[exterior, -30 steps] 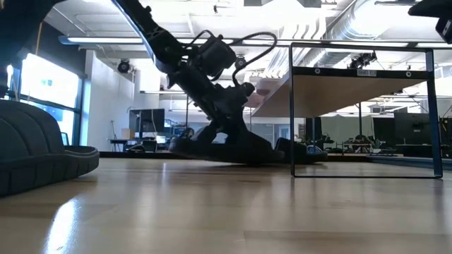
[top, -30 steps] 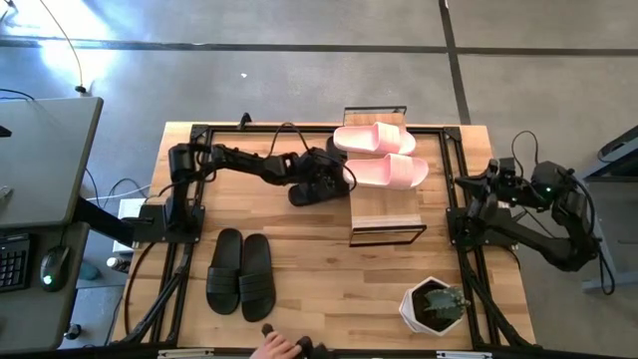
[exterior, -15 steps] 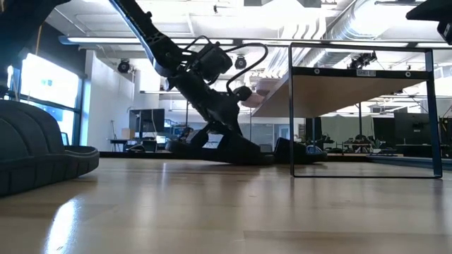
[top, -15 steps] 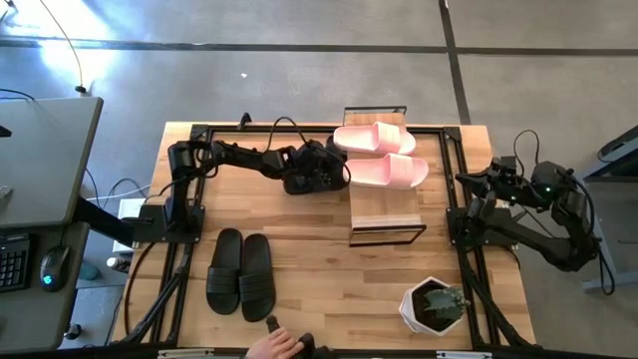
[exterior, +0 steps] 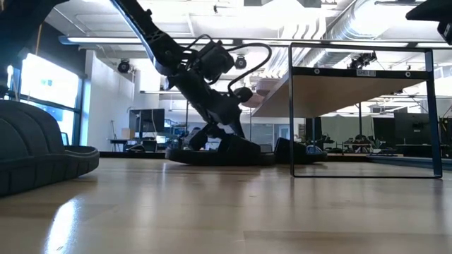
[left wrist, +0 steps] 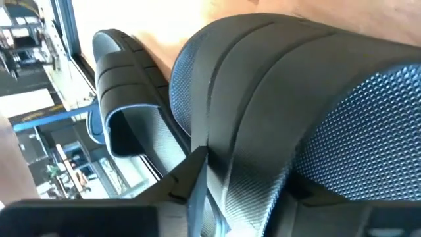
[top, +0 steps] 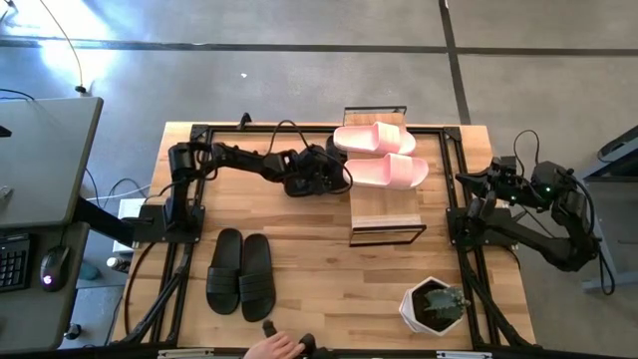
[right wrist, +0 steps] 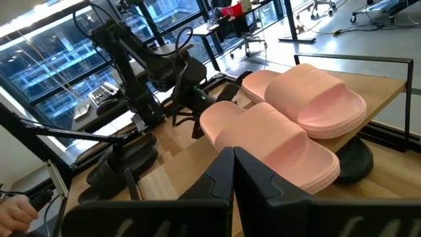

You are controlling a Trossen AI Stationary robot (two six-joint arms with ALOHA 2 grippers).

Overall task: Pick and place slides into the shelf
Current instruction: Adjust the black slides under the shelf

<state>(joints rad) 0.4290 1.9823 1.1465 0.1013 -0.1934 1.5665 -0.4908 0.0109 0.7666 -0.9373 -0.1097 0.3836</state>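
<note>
Pink slides (top: 379, 155) atop shelf (top: 384, 221)

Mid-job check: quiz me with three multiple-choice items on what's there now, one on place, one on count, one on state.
1. Where is the pink pair? A on the shelf top; B on the floor; C in the left pincer.
2. How many black slides lie side by side on the open table? A one; B two; C four.
3. The black slide at the left pincer is: A held high; B flat on the table; C on the shelf top.
A, both rest on the plank; B, one pair shows; B, the low view shows its sole down.
</note>
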